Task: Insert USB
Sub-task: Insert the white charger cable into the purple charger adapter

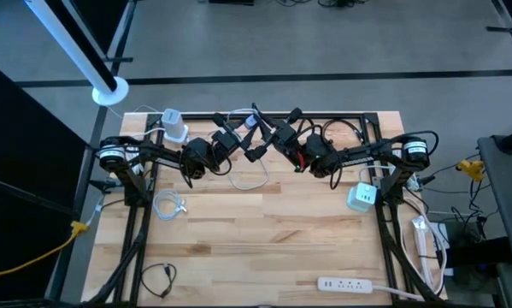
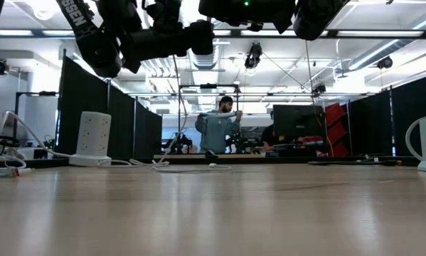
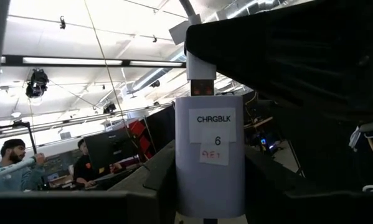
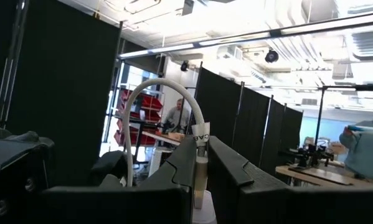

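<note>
Holding the white charger block (image 3: 210, 155) near the bench's far edge, your left tool (image 1: 235, 137) grips it; your right tool (image 4: 200, 163) pinches the USB cable (image 4: 161, 99) (plug apparently meeting the block).

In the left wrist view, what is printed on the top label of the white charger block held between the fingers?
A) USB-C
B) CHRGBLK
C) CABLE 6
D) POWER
B: the upper label on the white charger block, held in the left end effector, reads CHRGBLK, with a 6 beneath it.
</note>
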### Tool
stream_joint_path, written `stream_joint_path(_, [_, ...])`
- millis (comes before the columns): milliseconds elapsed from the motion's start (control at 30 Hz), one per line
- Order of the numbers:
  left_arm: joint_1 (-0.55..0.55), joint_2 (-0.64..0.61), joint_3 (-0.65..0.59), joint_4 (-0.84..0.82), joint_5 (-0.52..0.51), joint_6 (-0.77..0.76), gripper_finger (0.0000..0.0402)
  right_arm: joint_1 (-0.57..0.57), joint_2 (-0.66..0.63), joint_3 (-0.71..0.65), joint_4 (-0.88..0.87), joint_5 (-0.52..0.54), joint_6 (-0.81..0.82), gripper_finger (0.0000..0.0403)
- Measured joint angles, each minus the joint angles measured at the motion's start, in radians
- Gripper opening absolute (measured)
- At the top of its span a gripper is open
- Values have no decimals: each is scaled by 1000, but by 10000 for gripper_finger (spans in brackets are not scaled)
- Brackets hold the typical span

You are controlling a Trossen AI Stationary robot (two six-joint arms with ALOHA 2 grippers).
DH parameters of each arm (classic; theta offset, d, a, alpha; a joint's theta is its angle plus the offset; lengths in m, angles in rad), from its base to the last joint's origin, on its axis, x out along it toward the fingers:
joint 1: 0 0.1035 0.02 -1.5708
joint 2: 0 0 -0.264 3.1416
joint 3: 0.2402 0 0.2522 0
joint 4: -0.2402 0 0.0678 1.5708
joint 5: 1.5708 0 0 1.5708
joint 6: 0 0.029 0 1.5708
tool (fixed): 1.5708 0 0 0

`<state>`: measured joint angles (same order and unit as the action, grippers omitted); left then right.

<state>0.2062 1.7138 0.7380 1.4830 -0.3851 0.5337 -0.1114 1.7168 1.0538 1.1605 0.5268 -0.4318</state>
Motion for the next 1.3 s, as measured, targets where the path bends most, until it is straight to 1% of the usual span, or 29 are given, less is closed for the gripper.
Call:
stream_joint_path(567, [11,0,0,3,8,15,120,2,0,0,-5,-10,29,14])
stream_joint_path(1233, [21,0,2,44,11,7,120,-4,2,24,-8,-16,15,14])
stream_joint_path(1300, [21,0,2,48,10,7,120,-12,2,24,-8,-33,26,14])
